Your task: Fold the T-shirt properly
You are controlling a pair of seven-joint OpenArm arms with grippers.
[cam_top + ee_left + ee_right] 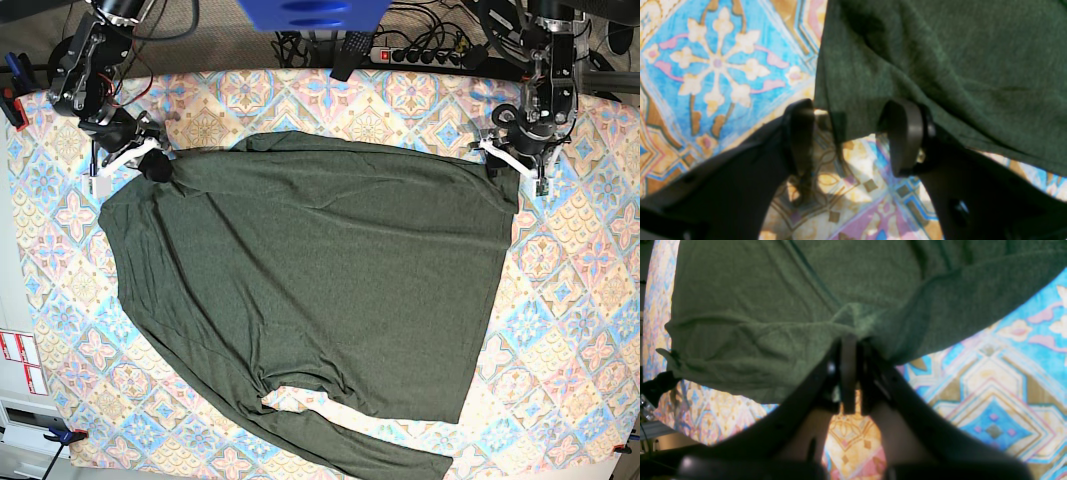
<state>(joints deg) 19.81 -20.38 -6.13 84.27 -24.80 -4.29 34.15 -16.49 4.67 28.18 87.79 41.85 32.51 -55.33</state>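
The dark green T-shirt (320, 280) lies spread over the patterned table, one long sleeve trailing along the front edge. My right gripper (157, 168) is at its far left corner. The right wrist view shows that gripper (850, 350) shut on a bunched fold of the shirt (773, 306). At the far right corner sits my left gripper (497, 168). In the left wrist view it (853, 133) stands open, and the shirt (940, 60) has a corner hanging between the two fingers without being pinched.
A colourful tiled cloth (580, 330) covers the table. A power strip with cables (420, 52) and a blue object (310, 12) lie beyond the back edge. A clamp (10, 100) sits on the left edge.
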